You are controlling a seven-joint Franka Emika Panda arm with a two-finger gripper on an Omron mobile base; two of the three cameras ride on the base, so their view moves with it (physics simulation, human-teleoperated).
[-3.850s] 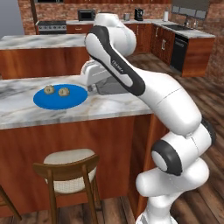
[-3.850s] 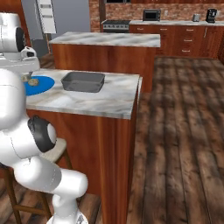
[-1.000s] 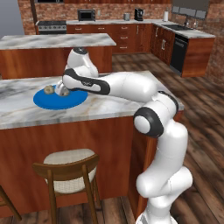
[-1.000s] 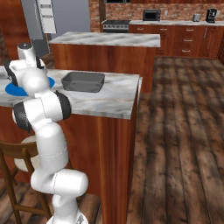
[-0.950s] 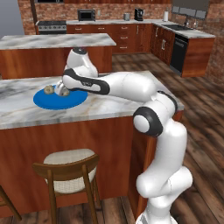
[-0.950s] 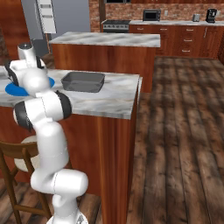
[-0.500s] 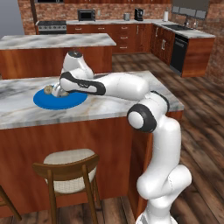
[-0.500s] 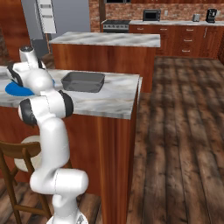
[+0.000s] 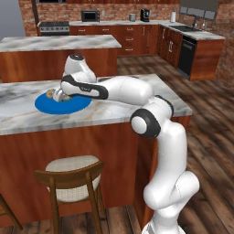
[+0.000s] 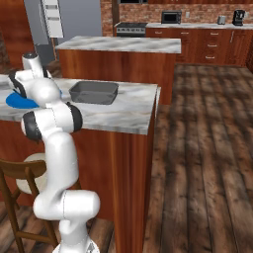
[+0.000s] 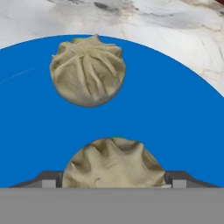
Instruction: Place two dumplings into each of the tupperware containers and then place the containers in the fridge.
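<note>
You are at the very start of the task: both dumplings lie on the blue plate (image 9: 62,103) near the left end of the counter (image 9: 114,107), the dark tray (image 10: 94,92) farther right along the counter holds nothing as far as you can see, and the fridge (image 10: 58,20) stands in the far background. In the hand view the claw (image 11: 113,179) is low over the plate with its jaws spread on either side of the near dumpling (image 11: 114,162), which sits right between the fingertips (image 11: 50,179); whether they touch it I cannot tell. The far dumpling (image 11: 88,70) lies apart from it, nearer the plate's edge, so you still have to grasp, fill the containers and carry them to the fridge.
</note>
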